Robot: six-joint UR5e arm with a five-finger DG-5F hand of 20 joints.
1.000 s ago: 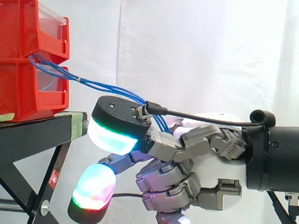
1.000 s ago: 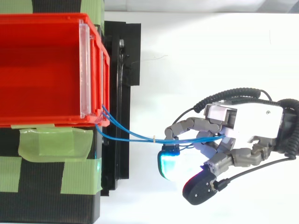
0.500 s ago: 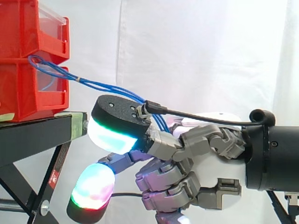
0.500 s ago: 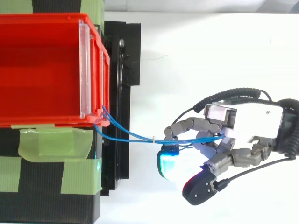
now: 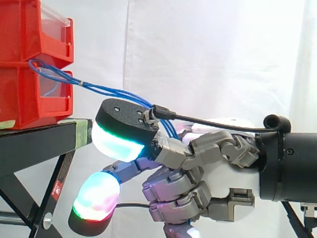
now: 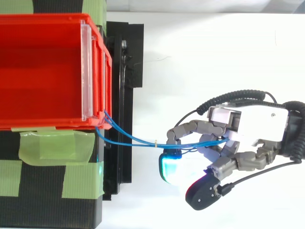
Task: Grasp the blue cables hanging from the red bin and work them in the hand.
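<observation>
Where blue cables (image 5: pixel 106 89) enter, hand (image 6: pixel 257 126) curled — gripping.

An open red plastic bin (image 6: pixel 43 71) sits on a black stand (image 6: pixel 136 62) patched with strips of green tape (image 6: pixel 52 145). A clear plastic strip (image 6: pixel 86 71) runs across the bin's front wall. Thin blue cables (image 6: pixel 136 140) leave the bin's front corner beside the tape and cross the stand's edge. Bound by a small white tie (image 6: pixel 156 141), they run into the grey and white hand (image 6: pixel 257 126) entering from the right. Its fingers (image 6: pixel 193 128) curl round the cables, and one fingertip pad (image 6: pixel 170 169) glows cyan-white just beside them.
</observation>
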